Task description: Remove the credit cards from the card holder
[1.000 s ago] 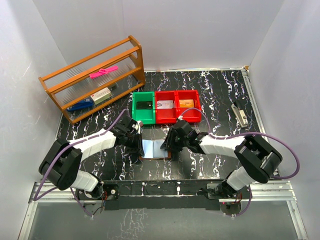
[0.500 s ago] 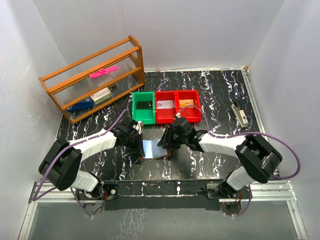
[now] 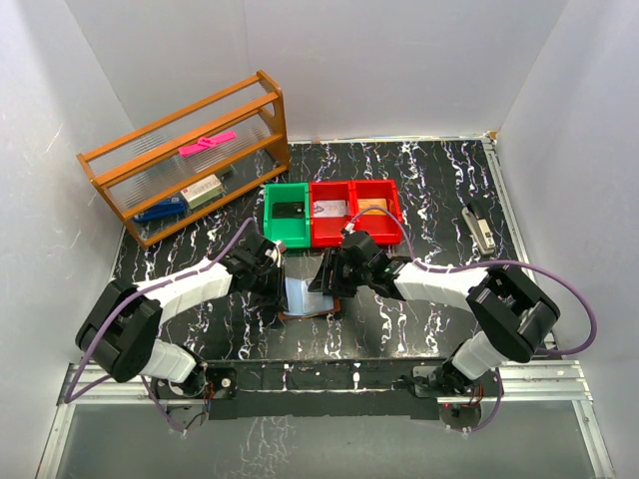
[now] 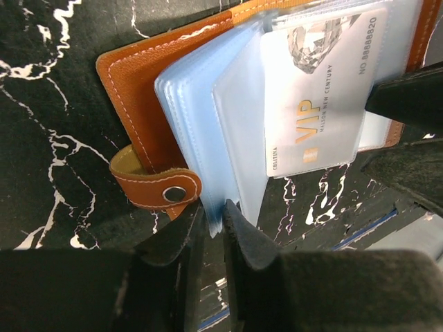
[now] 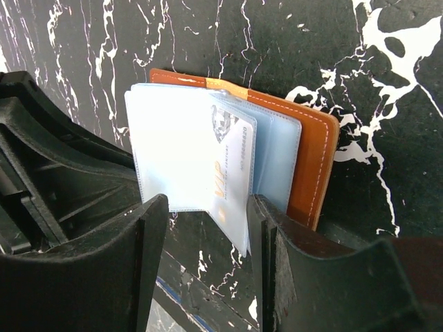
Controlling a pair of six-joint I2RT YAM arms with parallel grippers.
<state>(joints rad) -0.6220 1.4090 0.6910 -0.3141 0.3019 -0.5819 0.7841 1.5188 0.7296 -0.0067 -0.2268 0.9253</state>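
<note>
The card holder (image 3: 306,299) lies open on the black marbled table, with a brown leather cover (image 4: 138,83) and pale blue plastic sleeves (image 4: 197,104). My left gripper (image 4: 214,223) is shut on the lower edge of a bunch of sleeves, next to the snap tab (image 4: 156,185). A silver-white VIP credit card (image 4: 315,104) sits inside a clear sleeve. In the right wrist view this card (image 5: 234,181) hangs between the wide-apart fingers of my right gripper (image 5: 208,216), which is open; the card's edge is close to the right finger (image 5: 266,228). In the top view both grippers meet over the holder.
Behind the holder stand a green bin (image 3: 270,225) and two red bins (image 3: 354,235); one red bin holds a silver card (image 3: 329,208), the other an orange one (image 3: 371,206). A wooden shelf (image 3: 185,160) stands at the back left. A small stapler-like object (image 3: 479,228) lies at the right.
My right gripper has opened wider and shifted left and away over the holder. The sleeves, flat a second ago, now stand raised. The left gripper has kept its hold.
</note>
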